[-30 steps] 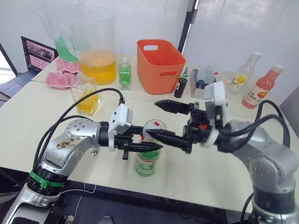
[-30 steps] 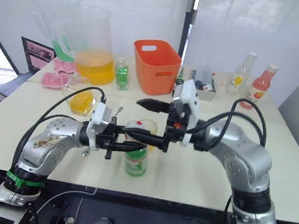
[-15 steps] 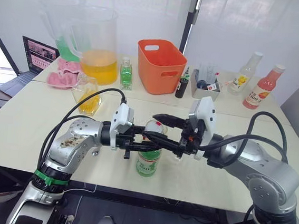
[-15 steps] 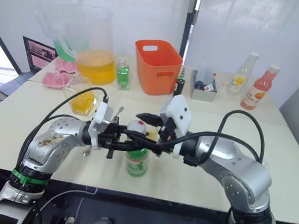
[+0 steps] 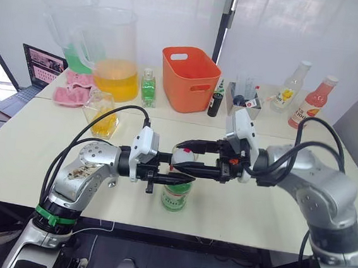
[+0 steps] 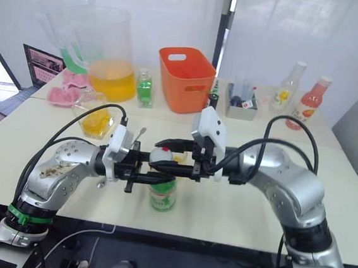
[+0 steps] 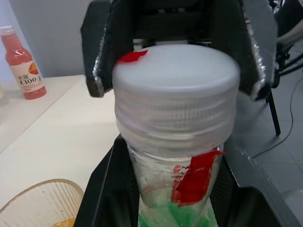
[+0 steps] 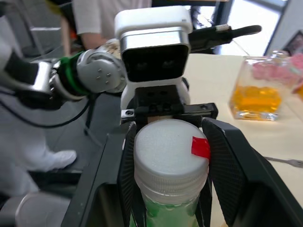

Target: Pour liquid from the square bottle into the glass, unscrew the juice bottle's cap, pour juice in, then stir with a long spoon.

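While the juice bottle (image 5: 176, 194) stands upright near the front edge of the surface (image 5: 25, 151), the left gripper (image 5: 170, 174) has its jaws clamped on the neck. The right gripper's (image 5: 186, 155) jaws are closed on the white cap (image 8: 166, 153), glass (image 7: 40, 204) just behind.

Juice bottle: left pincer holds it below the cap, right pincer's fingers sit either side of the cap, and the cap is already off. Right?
Not quite: the white cap is on the juice bottle, as the right wrist view shows. The rest holds: the left pincer holds the bottle below the cap, and the right pincer has its fingers either side of the cap.
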Motion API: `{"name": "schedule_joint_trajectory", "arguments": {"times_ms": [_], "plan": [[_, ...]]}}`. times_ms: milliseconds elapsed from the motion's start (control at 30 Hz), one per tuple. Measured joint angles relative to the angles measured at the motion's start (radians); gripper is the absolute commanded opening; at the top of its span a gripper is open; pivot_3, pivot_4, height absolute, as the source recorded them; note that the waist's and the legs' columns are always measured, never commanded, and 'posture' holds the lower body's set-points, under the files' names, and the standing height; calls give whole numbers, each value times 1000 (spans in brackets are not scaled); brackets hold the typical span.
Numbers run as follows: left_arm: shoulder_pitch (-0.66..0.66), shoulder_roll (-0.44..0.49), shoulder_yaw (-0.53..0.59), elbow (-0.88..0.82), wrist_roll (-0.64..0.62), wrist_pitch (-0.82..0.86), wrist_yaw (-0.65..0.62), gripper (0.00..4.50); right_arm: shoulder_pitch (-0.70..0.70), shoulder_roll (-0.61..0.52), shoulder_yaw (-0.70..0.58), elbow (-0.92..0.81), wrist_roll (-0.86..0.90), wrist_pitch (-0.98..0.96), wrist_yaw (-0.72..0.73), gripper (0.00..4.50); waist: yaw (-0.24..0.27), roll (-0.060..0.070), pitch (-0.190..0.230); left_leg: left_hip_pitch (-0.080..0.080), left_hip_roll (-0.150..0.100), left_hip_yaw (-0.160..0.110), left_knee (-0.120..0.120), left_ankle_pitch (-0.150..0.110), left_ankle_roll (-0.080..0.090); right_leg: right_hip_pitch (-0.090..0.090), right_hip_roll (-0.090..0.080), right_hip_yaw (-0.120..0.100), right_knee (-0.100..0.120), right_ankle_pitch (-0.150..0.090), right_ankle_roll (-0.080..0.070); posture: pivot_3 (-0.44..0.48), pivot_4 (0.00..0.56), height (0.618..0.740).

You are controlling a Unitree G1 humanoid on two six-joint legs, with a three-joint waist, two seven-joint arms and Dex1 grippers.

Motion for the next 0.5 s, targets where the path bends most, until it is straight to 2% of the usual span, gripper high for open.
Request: {"name": "schedule_joint_trajectory", "arguments": {"times_ms": [200,367,433,500], "plan": [[21,18,3,-42,-1,0,12,1328,-130,36,84,237,-90,-167,307,1675,-2,0,0,0,0,0,-1,0,0,0,0,0,1,-2,1,0,150,740],[31,26,8,-54,0,2,33,1328,-216,80,121,384,-153,-244,449,1675,-2,0,0,0,0,0,-1,0,0,-1,0,0,2,-2,1,0,150,740],[31,26,9,-53,-1,3,36,1328,-231,89,125,411,-164,-251,473,2713,-2,0,0,0,0,0,-1,0,0,0,0,0,2,-2,1,0,150,740],[24,27,8,-48,-1,2,33,1318,-247,94,128,438,-181,-254,489,3415,-1,0,0,0,0,0,-1,0,0,-1,0,0,2,-2,1,0,150,740]]}}
